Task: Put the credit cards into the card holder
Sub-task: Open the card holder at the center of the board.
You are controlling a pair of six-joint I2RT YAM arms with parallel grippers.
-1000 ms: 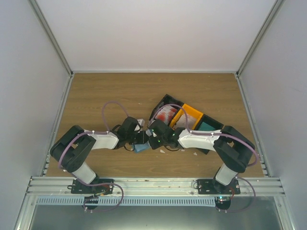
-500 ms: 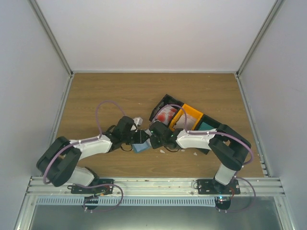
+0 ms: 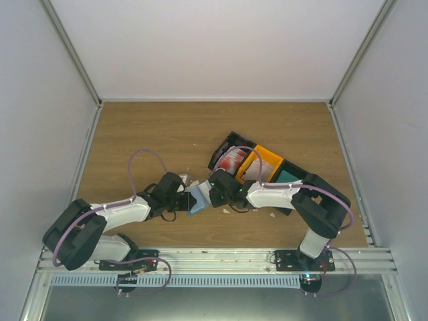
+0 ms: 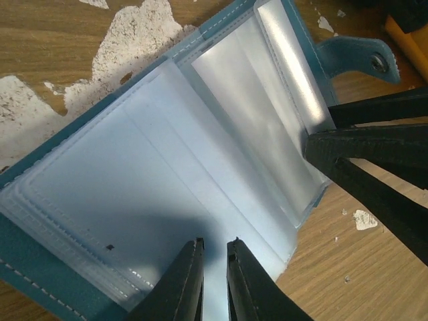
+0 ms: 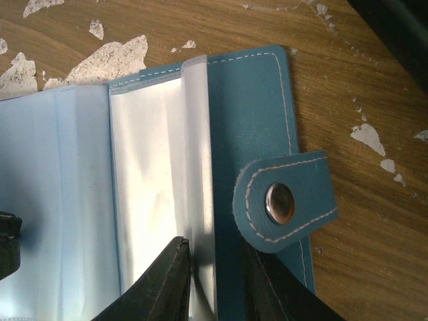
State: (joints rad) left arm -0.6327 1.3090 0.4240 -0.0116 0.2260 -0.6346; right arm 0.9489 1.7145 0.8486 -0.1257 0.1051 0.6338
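The blue-teal card holder (image 3: 198, 198) lies open on the wood between both grippers. In the left wrist view its clear inner pockets (image 4: 167, 167) face up. My left gripper (image 4: 214, 244) is slightly open over a clear sleeve at the holder's near edge. My right gripper (image 5: 214, 257) is partly open on the holder's other side (image 5: 247, 120), one finger on the clear sleeve, the other under the blue cover by the snap tab (image 5: 281, 200). Its fingers (image 4: 374, 144) also show in the left wrist view. Red-and-white credit cards (image 3: 234, 159) lie in a black tray behind the right gripper.
An orange tray (image 3: 262, 162) and a black tray holding something teal (image 3: 289, 176) stand in a row at the right, partly under my right arm. White scraps and worn patches (image 4: 140, 33) mark the wood around the holder. Enclosure walls stand on the left, right and far sides.
My left arm has stretched out lower and its elbow has swung left. The left gripper has slid slightly toward the near left, and the holder lies more open between the grippers.
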